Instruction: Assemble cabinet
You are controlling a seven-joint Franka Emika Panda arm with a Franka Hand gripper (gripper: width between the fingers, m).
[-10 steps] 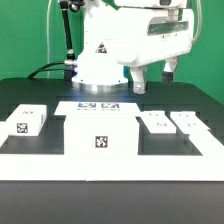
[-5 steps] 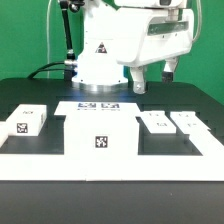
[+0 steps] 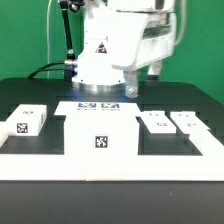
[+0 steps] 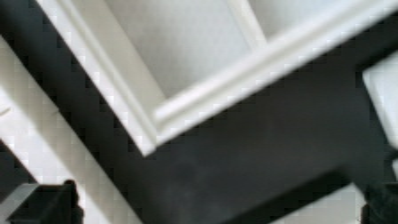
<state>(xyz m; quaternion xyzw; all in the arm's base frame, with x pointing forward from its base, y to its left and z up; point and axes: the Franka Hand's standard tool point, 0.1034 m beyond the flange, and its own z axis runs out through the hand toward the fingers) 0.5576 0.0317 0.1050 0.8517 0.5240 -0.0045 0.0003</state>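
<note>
Job has hardly begun, I think. No pcs are joined yet & the pincer point(image 3: 142, 82) holds nothing: its two fingers stand apart w/ only air between, so it's spread & empty. It hangs up high over the table point(image 3: 30, 92).

The cabinet box point(image 3: 100, 135) sits low down from the pincer, toward the exterior view's left of it & nearer the camera. Well apart, no touching. Almost under the pincer, a bit to the exterior view's right, lie two small flat white pcs point(image 3: 157, 122). To the exterior view's left of the box lies a small white block point(image 3: 25, 122). The marker board point(image 3: 98, 104) lies flat, below the pincer & just behind the box.

Left to do: prob. everything. Pick up pcs, fit them on the box.

The box looks big, white, smooth & square, w/ one black-&-white tag on its front. Can't see inside it in the exterior view. Wrist view shows the box's open top w/ a divider inside, & other white pcs around it on dark table.
</note>
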